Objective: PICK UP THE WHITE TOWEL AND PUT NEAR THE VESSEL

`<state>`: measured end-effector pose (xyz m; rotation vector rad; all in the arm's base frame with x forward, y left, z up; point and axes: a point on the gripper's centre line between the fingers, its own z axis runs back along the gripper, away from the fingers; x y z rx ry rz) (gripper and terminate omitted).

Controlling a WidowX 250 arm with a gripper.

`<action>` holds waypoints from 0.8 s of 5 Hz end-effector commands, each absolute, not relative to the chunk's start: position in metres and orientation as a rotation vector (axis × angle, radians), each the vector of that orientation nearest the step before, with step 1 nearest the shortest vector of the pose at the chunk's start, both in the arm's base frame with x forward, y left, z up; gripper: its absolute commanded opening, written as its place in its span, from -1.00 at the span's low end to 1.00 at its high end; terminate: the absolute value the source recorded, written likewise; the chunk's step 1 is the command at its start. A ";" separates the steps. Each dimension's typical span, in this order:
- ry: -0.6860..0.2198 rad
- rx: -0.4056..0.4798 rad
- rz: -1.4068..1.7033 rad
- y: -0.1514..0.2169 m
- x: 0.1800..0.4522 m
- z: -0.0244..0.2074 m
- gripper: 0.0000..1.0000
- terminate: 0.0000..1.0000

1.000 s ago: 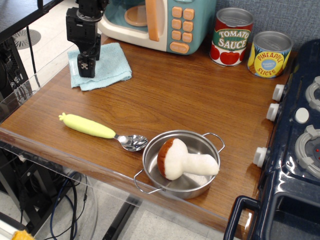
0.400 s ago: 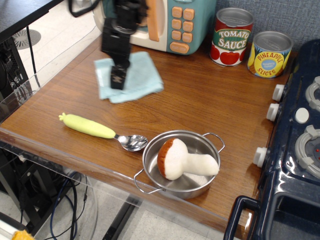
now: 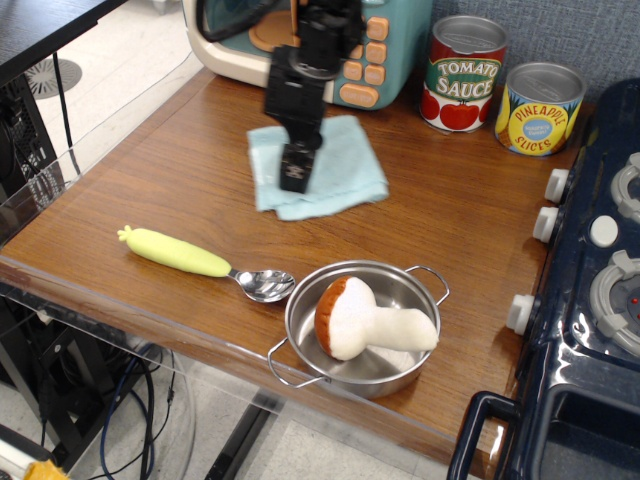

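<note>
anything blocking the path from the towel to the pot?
Nothing visible does. The towel, with the gripper on it, sits over bare wood, and the tabletop between it and the pot holds nothing. The spoon lies left of the pot, off that line.

Black robot arm [image 3: 318, 45], boxy matte segments stacked in blocks, narrow black gripper [image 3: 295, 172] at its end, small white markings on its face
</note>
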<state>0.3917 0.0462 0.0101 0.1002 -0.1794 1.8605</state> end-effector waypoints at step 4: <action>-0.165 0.024 1.578 -0.049 0.380 0.030 1.00 -1.00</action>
